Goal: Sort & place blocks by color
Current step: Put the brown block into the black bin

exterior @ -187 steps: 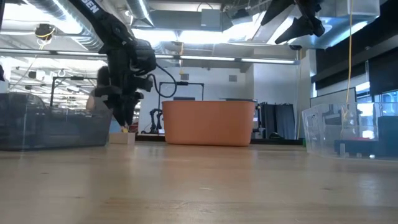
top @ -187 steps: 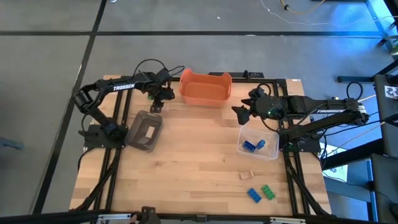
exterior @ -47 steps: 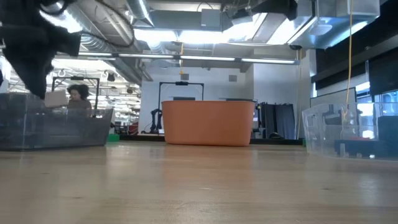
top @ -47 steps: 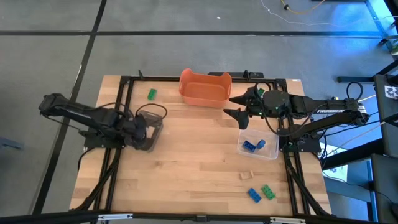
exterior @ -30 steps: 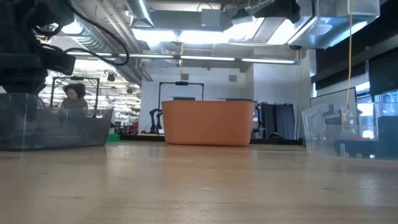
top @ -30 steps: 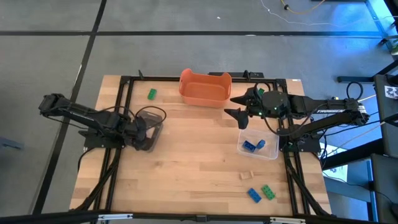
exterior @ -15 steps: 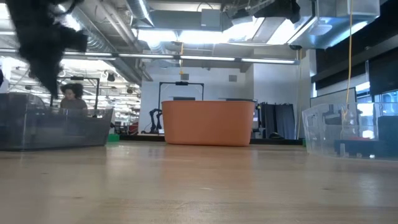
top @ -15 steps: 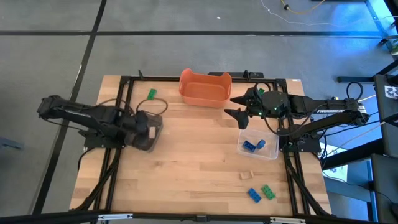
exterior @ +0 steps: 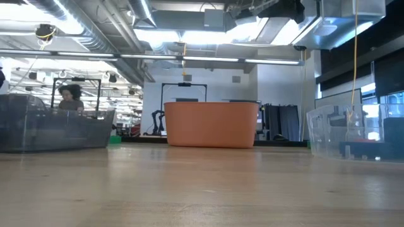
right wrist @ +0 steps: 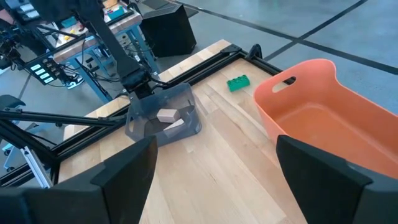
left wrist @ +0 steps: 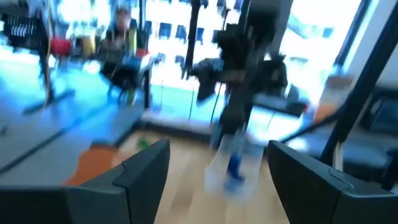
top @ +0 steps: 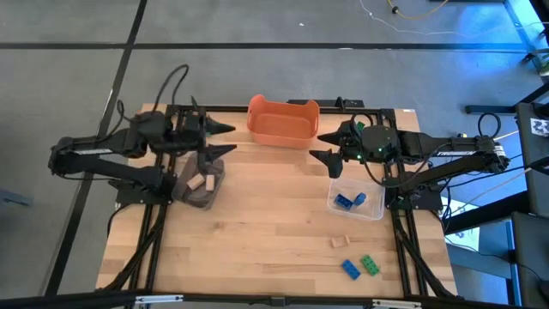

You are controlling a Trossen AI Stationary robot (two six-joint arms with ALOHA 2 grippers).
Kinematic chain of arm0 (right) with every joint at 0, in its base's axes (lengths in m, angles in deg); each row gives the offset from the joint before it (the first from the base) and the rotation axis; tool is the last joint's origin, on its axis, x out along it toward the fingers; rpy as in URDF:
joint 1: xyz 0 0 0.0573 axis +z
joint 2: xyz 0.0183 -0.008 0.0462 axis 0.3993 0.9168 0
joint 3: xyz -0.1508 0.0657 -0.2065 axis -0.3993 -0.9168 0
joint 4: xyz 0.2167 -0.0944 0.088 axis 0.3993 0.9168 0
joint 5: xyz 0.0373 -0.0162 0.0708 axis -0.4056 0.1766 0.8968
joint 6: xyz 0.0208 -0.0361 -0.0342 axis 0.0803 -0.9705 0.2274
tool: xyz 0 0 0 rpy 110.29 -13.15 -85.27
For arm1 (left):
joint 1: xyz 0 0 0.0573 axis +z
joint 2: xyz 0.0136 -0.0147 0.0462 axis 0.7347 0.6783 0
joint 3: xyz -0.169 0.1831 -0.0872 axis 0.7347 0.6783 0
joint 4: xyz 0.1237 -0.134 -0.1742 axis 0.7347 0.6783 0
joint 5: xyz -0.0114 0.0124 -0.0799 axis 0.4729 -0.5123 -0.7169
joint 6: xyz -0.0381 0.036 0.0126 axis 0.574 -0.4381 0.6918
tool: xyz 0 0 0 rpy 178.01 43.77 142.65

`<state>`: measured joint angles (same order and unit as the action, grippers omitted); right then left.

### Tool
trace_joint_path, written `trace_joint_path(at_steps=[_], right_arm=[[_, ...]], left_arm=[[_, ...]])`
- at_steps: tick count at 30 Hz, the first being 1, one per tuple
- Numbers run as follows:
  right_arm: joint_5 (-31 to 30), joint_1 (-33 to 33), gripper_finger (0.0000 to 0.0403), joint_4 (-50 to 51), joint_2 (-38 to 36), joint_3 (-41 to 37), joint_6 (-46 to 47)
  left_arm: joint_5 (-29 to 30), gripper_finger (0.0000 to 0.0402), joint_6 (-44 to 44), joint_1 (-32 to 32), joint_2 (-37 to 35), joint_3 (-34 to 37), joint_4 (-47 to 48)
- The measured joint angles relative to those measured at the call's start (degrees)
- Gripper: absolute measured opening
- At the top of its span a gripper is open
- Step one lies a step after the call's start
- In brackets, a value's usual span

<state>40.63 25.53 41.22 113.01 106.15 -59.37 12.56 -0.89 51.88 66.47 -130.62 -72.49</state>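
Green, blue and pale tan wood mark the three sorts of block; the orange tub (top: 284,121) at the far middle of the table serves as landmark throughout.

Left gripper (top: 225,140): raised just left of the tub, above the dark container (top: 202,183); fingers spread wide; nothing held. Right gripper (top: 322,146): raised just right of the tub; fingers likewise spread wide, empty.

Block positions: two tan blocks (top: 199,183) lie in the dark container, left of the tub and nearer the front; one green block (right wrist: 237,83) lies on the bare table just left of the tub, hidden under the left arm from above; blue blocks (top: 347,201) lie in the clear container (top: 357,196), right of the tub and toward the front; a tan block (top: 342,242), a blue block (top: 350,269) and a green block (top: 369,264) lie loose well in front of the tub, on its right side.

Governing relation: the loose group lies on the right arm's side, well apart from both grippers; the right gripper is judged the nearer. The lone green block sits close beside the left gripper; its long axis runs roughly along the table's left edge.

Surface: light wooden table top (top: 274,215), black frame rails along both sides. Room: grey floor; open workshop behind; a person visible far off in the low view.
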Motion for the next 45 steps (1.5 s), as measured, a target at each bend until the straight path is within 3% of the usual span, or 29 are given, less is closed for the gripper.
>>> trace_joint_path(at_steps=[6, 13, 16, 18, 23, 26, 30, 37, 41, 45], right_arm=[[0.0, 0.0, 0.0329, 0.0, 0.0, 0.0, -0.2], [0.0, 0.0, 0.0329, 0.0, 0.0, 0.0, 0.0], [0.6, -0.1, 0.0329, 0.0, 0.0, 0.0, 6.6], [4.8, -0.6, 0.0329, 0.3, 0.0, 0.0, 14.2], [22.8, 1.3, 0.0329, 5.0, 2.2, 0.0, 28.7], [28.7, 7.0, 0.0329, 11.0, 4.9, 0.0, 37.4], [32.0, 18.2, 0.0329, 20.1, 9.4, 0.0, 51.2], [26.0, 34.0, 0.0329, 27.2, 19.8, 0.0, 78.7], [21.2, 36.0, 0.0329, 29.8, 26.3, 0.0, 87.0], [20.0, 35.3, 0.0329, 32.5, 31.8, 0.0, 87.2]], left_arm=[[-2.1, 0.0255, 2.4, 0.6, 0.1, 6.4, -12.7], [-1.9, 0.0255, 2.4, 0.4, 0.1, 7.1, -13.3], [-1.9, 0.0255, 2.4, 0.4, 0.1, 7.1, -13.3], [-1.9, 0.0255, 2.4, 0.4, 0.1, 7.1, -13.3], [-0.2, 0.0255, 2.4, 0.4, 0.1, 7.1, -13.1], [2.1, 0.0255, 2.4, 0.4, 0.1, 7.1, -12.6], [2.8, 0.0255, 2.4, 0.4, 0.1, 7.1, -12.6], [2.8, 0.0255, 2.4, 0.4, 0.1, 7.1, -12.8], [2.8, 0.0255, 2.4, 0.4, 0.1, 7.1, -12.8], [2.7, 0.0255, 2.4, 0.4, 0.1, 7.1, -12.8]])
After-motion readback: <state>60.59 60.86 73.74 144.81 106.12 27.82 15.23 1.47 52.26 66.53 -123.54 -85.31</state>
